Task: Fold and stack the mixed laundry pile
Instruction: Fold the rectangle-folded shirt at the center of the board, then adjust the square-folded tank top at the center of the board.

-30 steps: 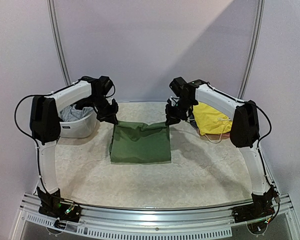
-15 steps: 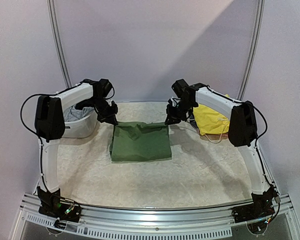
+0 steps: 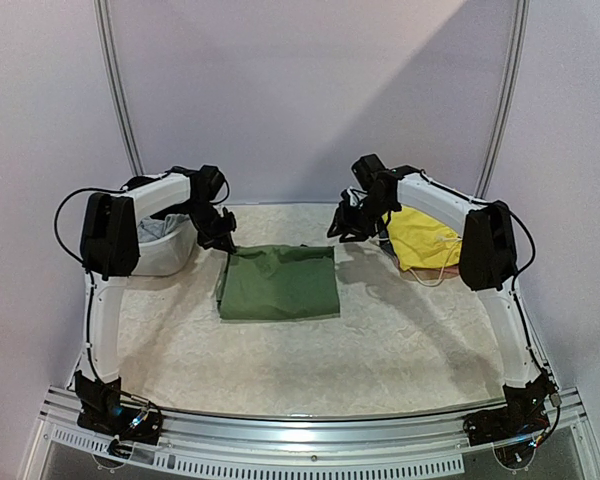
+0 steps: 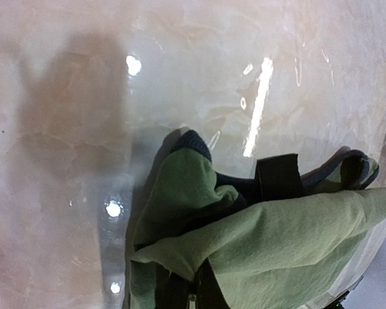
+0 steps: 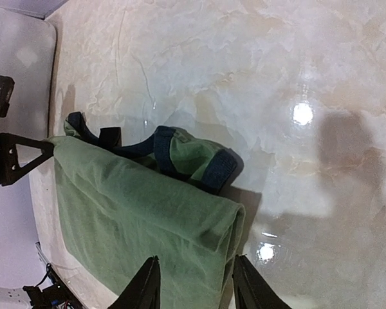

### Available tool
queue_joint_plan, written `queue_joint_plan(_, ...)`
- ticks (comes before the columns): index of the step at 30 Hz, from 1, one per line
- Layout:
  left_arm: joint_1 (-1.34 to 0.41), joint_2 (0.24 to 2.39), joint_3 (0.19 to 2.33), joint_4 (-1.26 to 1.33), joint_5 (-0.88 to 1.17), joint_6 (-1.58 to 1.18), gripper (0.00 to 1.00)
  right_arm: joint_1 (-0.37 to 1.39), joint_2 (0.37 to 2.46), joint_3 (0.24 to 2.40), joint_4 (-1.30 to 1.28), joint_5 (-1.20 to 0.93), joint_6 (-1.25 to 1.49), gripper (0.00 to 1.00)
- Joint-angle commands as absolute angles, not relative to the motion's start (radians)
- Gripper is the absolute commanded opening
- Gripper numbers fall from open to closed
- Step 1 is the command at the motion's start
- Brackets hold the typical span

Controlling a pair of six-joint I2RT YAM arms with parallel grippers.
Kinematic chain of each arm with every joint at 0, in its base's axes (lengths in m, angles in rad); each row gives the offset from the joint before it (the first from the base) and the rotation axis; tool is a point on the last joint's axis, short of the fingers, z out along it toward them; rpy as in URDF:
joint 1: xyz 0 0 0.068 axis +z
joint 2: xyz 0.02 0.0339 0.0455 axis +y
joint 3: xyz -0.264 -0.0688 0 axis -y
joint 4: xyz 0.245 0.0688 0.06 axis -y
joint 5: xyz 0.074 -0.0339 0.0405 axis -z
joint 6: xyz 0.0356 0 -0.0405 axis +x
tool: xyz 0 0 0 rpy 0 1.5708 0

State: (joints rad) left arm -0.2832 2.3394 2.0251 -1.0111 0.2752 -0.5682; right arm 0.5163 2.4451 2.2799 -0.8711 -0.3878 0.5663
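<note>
The olive-green T-shirt [image 3: 280, 285] with navy trim [image 5: 219, 168] lies folded in a rectangle on the table's middle. My left gripper [image 3: 223, 240] is shut on its far left corner; in the left wrist view the green cloth [image 4: 289, 238] bunches over the fingers [image 4: 199, 293]. My right gripper [image 3: 342, 232] hangs open just above the far right corner, its two fingertips apart over the folded edge [image 5: 128, 206], holding nothing. A bright yellow garment [image 3: 420, 240] with a white drawstring lies at the right, behind the right arm.
A white plastic tub [image 3: 165, 255] with grey cloth [image 3: 148, 228] in it stands at the back left, beside the left arm. The table has a pale marbled surface [image 3: 310, 360]. Its straight back edge runs close behind both grippers.
My right gripper has opened and let go of the shirt's far right corner, shifting slightly. That edge has dropped flat onto the table. The left gripper keeps its hold.
</note>
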Motion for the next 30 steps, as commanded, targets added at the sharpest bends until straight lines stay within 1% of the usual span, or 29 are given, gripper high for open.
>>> queue_joint_plan(1, -0.257, 2.36, 2.058, -1.012, 0.21, -0.636, 0.06, 0.515, 2.317, 2.175, -0.847, -0.427, 0.5, 0.38)
queue_joint_plan(2, -0.258, 2.356, 2.062, -1.011, 0.208, -0.648, 0.11, 0.517, 2.294, 2.129, -0.834, -0.43, 0.489, 0.37)
queue_joint_plan(5, -0.27, 2.334, 2.072, -0.994, 0.22, -0.666, 0.34, 0.526, 2.235, 1.999, -0.798, -0.43, 0.462, 0.35)
queue_joint_plan(7, -0.284, 2.309, 2.074, -0.984, 0.22, -0.668, 0.54, 0.533, 2.197, 1.942, -0.776, -0.433, 0.45, 0.33)
queue_joint_plan(8, -0.29, 2.292, 2.074, -0.979, 0.222, -0.667, 0.66, 0.536, 2.188, 1.922, -0.766, -0.434, 0.449, 0.32)
queue_joint_plan(10, -0.302, 2.268, 2.074, -0.978, 0.228, -0.669, 0.73, 0.548, 2.174, 1.898, -0.747, -0.437, 0.449, 0.3)
queue_joint_plan(13, -0.322, 2.222, 2.069, -1.003, 0.205, -0.66, 0.74, 0.563, 2.172, 1.893, -0.726, -0.441, 0.452, 0.28)
queue_joint_plan(15, -0.34, 2.186, 2.055, -1.032, 0.162, -0.643, 0.72, 0.571, 2.18, 1.899, -0.705, -0.451, 0.458, 0.27)
queue_joint_plan(19, -0.376, 2.103, 1.95, -1.047, 0.088, -0.617, 0.63, 0.576, 2.229, 1.943, -0.693, -0.478, 0.47, 0.21)
queue_joint_plan(24, -0.428, 2.036, 1.776, -0.966, 0.145, -0.617, 0.46, 0.577, 2.312, 2.054, -0.706, -0.514, 0.444, 0.1)
queue_joint_plan(27, -0.465, 2.03, 1.746, -0.957, 0.147, -0.6, 0.42, 0.575, 2.383, 2.122, -0.708, -0.545, 0.437, 0.05)
queue_joint_plan(30, -0.489, 2.052, 1.746, -0.971, 0.147, -0.594, 0.39, 0.574, 2.45, 2.175, -0.704, -0.565, 0.447, 0.02)
